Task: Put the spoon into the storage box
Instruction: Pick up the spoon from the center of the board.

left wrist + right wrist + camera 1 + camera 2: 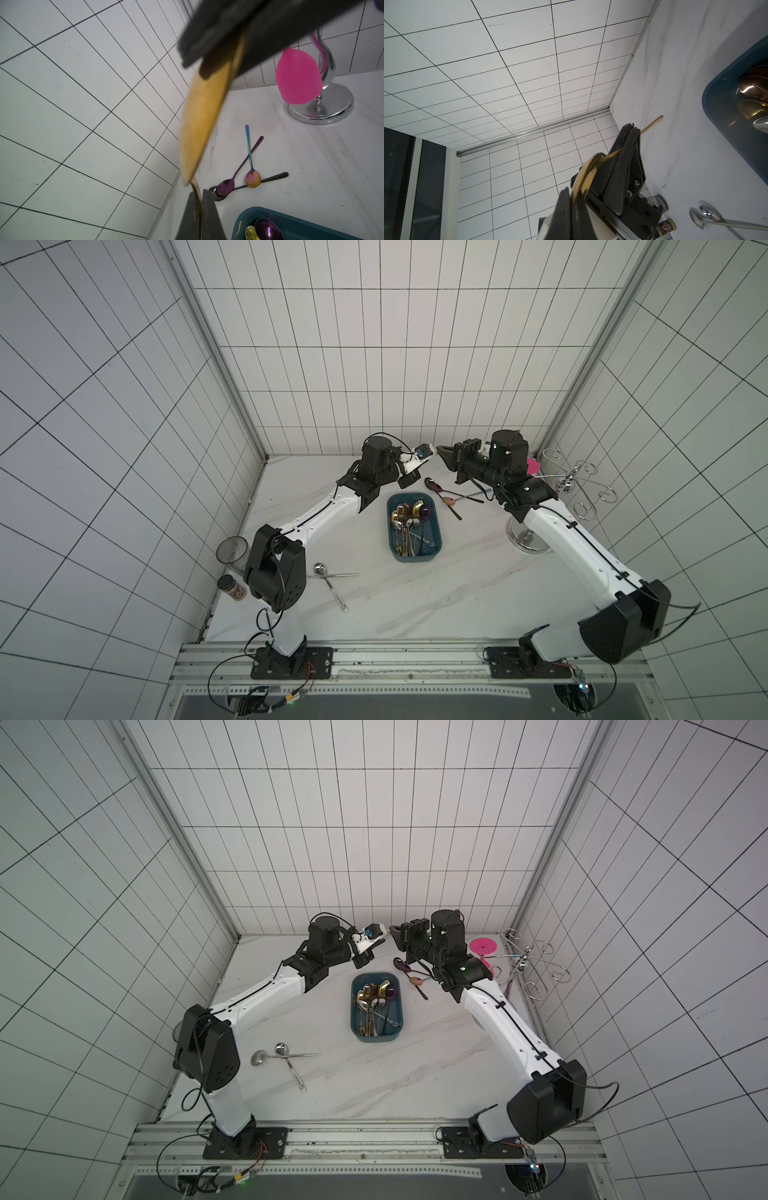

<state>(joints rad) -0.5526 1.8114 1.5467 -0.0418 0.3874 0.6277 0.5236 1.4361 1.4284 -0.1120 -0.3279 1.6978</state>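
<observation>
The gold spoon (pixel 199 124) hangs in the air, held at both ends and not yet in the storage box (pixel 413 559). The left end effector (pixel 200 197) is clamped on the thin neck of its handle. The right end effector (pixel 572 195) is pinched on the far edge of its bowl. In the right wrist view the handle's tip pokes out beyond the left fingers (pixel 627 141). In both top views the two arms meet tip to tip above the far part of the surface (pixel 457 593), past the far end of the box.

The box lies mid-surface between the arms, with several gold, silver and purple spoons already in it. Just beside its far right corner lie three loose spoons (pixel 451 499), crossing one another. Two silver spoons (pixel 286 1056) lie crossed near the left arm's base. A pink goblet (pixel 297 79) hangs upside down from a chrome stand (pixel 332 104) at the far right.
</observation>
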